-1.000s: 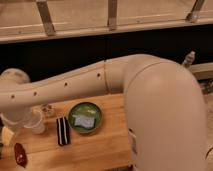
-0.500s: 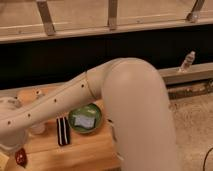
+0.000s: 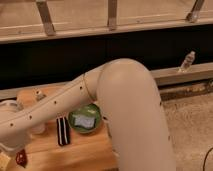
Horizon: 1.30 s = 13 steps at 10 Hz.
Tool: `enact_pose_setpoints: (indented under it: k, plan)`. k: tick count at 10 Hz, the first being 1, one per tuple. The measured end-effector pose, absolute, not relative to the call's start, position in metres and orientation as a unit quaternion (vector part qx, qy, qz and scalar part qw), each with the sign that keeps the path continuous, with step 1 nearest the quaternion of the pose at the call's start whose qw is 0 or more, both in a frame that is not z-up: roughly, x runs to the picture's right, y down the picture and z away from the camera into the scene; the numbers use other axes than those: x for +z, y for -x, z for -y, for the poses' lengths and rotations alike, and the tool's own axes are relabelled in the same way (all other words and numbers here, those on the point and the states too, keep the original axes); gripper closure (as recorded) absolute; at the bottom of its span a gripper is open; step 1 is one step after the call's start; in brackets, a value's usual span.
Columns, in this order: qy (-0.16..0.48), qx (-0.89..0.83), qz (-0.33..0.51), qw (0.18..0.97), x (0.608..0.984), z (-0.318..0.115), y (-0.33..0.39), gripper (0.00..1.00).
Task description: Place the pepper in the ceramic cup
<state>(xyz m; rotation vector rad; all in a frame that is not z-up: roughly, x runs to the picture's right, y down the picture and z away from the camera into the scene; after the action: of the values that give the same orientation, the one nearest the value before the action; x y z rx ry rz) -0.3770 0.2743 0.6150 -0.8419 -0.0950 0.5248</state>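
Camera view: claw [image 3: 5,156], spread apart, hangs at the pepper's [image 3: 20,158] nine o'clock; closing off-centre could roll it off the worktop [image 3: 85,152].

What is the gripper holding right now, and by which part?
Nothing that shows: the gripper is low at the left edge, jaws open, and the pepper lies on the table beside it, ungripped.

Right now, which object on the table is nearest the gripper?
The dark red pepper, beside the gripper at the lower-left corner; the black bar and green plate lie farther right.
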Motion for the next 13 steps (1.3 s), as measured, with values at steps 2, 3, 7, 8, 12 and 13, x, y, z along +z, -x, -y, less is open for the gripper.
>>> enact_pose_setpoints:
  k: [2,3,7,8,12,13]
  plan:
    - [0.415,0.219,0.041,0.882,0.619,-0.284,0.396,0.2]
    - [0.423,0.205,0.036,0.882,0.626,-0.293,0.413,0.2]
    - [0.45,0.193,0.006,0.872,0.667,-0.325,0.442,0.2]
    - [0.452,0.2,-0.001,0.869,0.675,-0.33,0.44,0.2]
    - [0.455,0.233,-0.02,0.859,0.704,-0.345,0.434,0.2]
    - [0.455,0.241,-0.021,0.857,0.707,-0.345,0.434,0.21]
